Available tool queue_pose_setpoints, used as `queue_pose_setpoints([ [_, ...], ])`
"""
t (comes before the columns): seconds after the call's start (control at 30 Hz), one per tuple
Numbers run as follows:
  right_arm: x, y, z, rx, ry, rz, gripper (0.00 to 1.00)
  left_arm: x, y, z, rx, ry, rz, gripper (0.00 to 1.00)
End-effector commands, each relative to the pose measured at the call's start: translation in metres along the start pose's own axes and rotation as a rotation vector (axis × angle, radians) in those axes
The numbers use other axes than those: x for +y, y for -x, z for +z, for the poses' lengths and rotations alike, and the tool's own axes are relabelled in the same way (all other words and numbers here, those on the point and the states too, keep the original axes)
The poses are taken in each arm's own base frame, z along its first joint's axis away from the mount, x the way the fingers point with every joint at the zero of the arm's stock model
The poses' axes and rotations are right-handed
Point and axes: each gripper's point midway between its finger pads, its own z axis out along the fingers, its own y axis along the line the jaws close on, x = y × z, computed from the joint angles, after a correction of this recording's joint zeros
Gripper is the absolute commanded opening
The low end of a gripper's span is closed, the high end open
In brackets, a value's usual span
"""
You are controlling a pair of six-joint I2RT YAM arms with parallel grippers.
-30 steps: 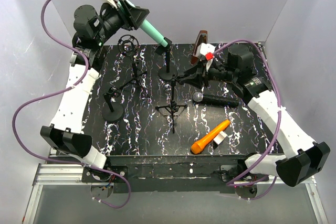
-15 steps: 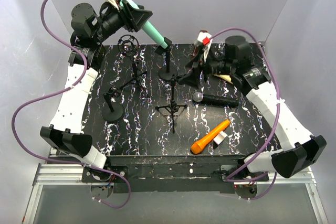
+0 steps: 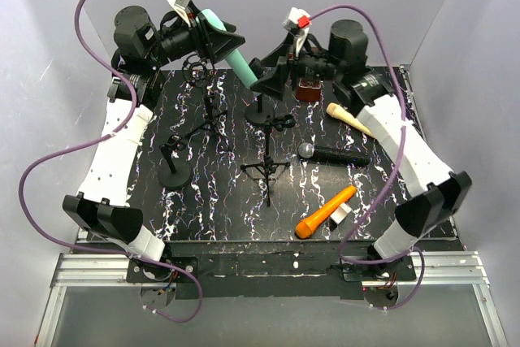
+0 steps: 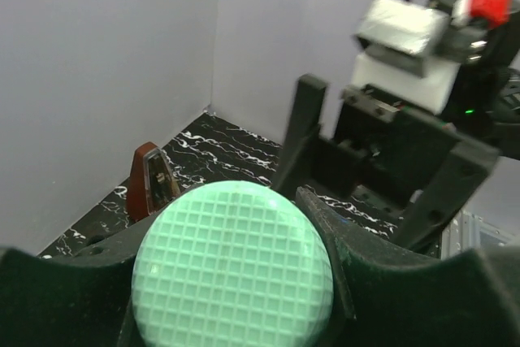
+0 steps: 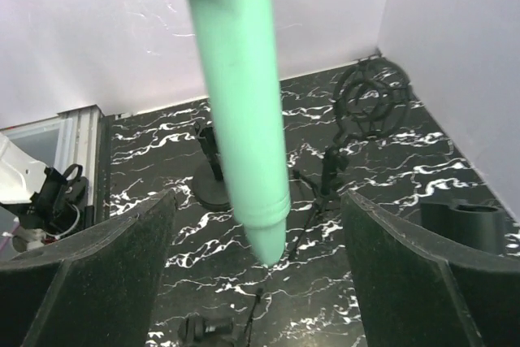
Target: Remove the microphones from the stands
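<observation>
My left gripper [image 3: 213,36] is clamped on the microphone [image 3: 237,60] just below its head and holds it high over the back of the table [image 3: 219,201], slanting down toward the stand [image 3: 259,107]. I read that tilt as the line of the clip it belongs in. From the right wrist camera the tail of the microphone [image 5: 244,136] hangs in open air with nothing around it, so I judge it to be out of the clip, and from above the clip itself still shows between the handle and my right gripper [image 3: 266,77]. That right gripper is spread wide and empty, one finger on each side of the tail and touching neither side. It looks placed to take the handle or steady it. The microphone is mint green and looks like plastic, with a smooth, slightly tapering barrel and a rounded end. In the left wrist view its head [image 4: 232,274] is a dome stamped with a fine square grid, seated snugly between two matte black curved fingers. The stand is a thin black post on a flat round base, light enough that I would worry about tipping it. The table is glossy black with white veins, like marble.
</observation>
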Motion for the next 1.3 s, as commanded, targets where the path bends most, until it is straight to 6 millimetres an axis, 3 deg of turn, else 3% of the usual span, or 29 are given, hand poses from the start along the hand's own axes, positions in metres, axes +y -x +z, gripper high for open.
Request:
queue_pose_setpoints([
  [0.0, 0.010, 0.030, 0.019, -0.085, 0.072, -0.041, 0.88, -0.020, 0.004, -0.005, 0.013, -0.079, 0.010, 0.00],
  [0.2, 0.016, 0.037, 0.040, -0.114, 0.131, -0.040, 0.80, -0.030, 0.000, -0.001, 0.029, -0.130, -0.015, 0.00],
  [0.27, 0.018, 0.039, 0.045, -0.124, 0.148, -0.029, 0.71, -0.033, -0.002, 0.000, 0.034, -0.137, -0.022, 0.00],
  [0.4, 0.022, 0.044, 0.048, -0.134, 0.183, -0.022, 0.40, -0.031, -0.002, 0.001, 0.031, -0.110, -0.016, 0.00],
  [0.47, 0.022, 0.044, 0.047, -0.131, 0.171, -0.031, 0.29, -0.024, 0.000, 0.001, 0.022, -0.064, -0.006, 0.19],
  [0.57, 0.016, 0.043, 0.041, -0.128, 0.138, -0.033, 0.23, -0.016, 0.005, 0.000, 0.002, -0.012, 0.040, 0.64],
  [0.67, 0.006, 0.047, 0.033, -0.136, 0.085, -0.016, 0.18, -0.015, 0.018, -0.007, -0.022, 0.032, 0.101, 0.93],
  [0.7, -0.002, 0.050, 0.029, -0.144, 0.050, -0.004, 0.18, -0.014, 0.022, -0.009, -0.028, 0.048, 0.124, 0.97],
  [0.87, -0.051, 0.079, -0.010, -0.206, -0.149, 0.021, 0.17, -0.010, 0.036, -0.019, -0.038, 0.120, 0.215, 0.98],
  [0.97, -0.072, 0.081, -0.038, -0.180, -0.248, -0.038, 0.16, -0.005, 0.033, -0.019, -0.029, 0.136, 0.229, 0.98],
  [1.03, -0.086, 0.068, -0.060, -0.121, -0.331, -0.057, 0.16, -0.004, 0.030, -0.018, -0.026, 0.130, 0.224, 0.98],
  [1.1, -0.099, 0.041, -0.086, -0.044, -0.413, -0.032, 0.15, -0.005, 0.026, -0.015, -0.035, 0.110, 0.222, 0.98],
  [1.27, -0.113, -0.064, -0.179, 0.292, -0.612, 0.024, 0.14, -0.019, 0.016, -0.016, -0.057, 0.038, 0.169, 0.97],
])
